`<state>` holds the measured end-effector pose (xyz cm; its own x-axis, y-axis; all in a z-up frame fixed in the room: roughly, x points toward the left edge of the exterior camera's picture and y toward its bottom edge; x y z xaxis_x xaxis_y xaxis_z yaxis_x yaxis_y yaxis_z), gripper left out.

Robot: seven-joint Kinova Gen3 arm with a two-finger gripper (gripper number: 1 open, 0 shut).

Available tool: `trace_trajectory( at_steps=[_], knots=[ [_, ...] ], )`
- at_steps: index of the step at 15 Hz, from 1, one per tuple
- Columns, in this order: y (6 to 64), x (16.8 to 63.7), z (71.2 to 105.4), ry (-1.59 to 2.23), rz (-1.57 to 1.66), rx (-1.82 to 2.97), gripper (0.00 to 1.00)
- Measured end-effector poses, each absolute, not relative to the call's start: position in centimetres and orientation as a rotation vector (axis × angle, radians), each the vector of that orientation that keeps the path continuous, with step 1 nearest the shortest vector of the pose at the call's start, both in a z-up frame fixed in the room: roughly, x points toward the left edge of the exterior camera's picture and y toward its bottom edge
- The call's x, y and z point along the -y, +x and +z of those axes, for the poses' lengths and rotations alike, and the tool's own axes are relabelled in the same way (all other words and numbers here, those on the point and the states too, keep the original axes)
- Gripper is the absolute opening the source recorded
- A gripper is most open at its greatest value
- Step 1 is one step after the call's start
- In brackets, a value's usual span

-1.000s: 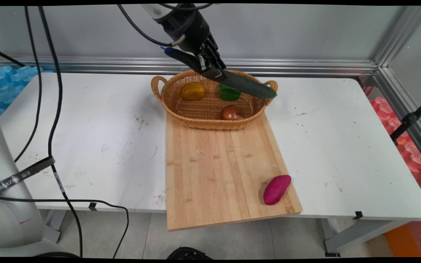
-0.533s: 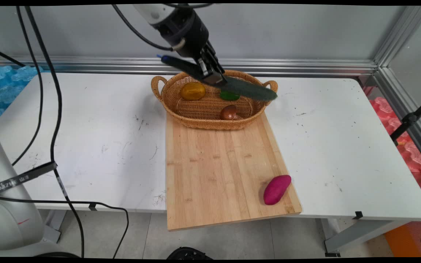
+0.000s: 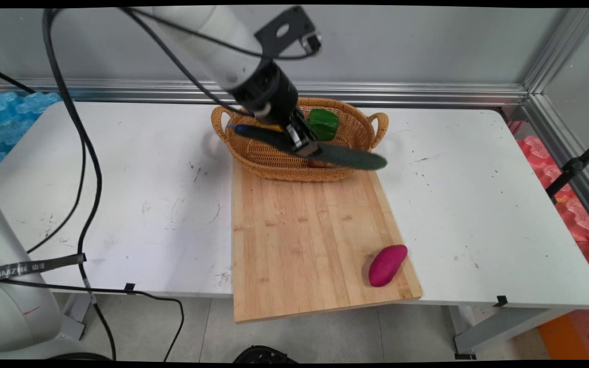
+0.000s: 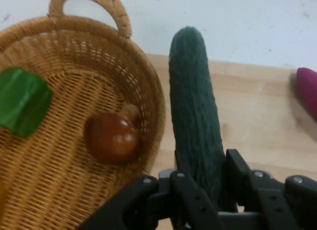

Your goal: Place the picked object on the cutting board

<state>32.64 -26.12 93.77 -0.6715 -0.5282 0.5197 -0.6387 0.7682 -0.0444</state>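
One cucumber (image 3: 325, 153) sits clamped crosswise in the pincer (image 3: 302, 145), fingers (image 4: 190, 200) squeezed on its middle. Since a second ago the pincer has dropped from above the basket's far rim to its near rim, carrying the cucumber lower and toward the cutting board (image 3: 304, 230). Behind the pincer the green pepper (image 3: 322, 124) shows fully now; just beside it in the wicker basket (image 3: 361, 117) lies the brown mushroom (image 4: 113, 137). Well ahead, the purple sweet potato (image 3: 387, 265) hasn't budged.
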Motion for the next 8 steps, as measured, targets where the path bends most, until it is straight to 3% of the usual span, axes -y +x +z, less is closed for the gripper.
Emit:
trace_trajectory(
  at_steps=[8],
  knots=[
    [33.1, 25.5, 86.5, 0.941, 0.246, 2.481, 0.0]
  ],
)
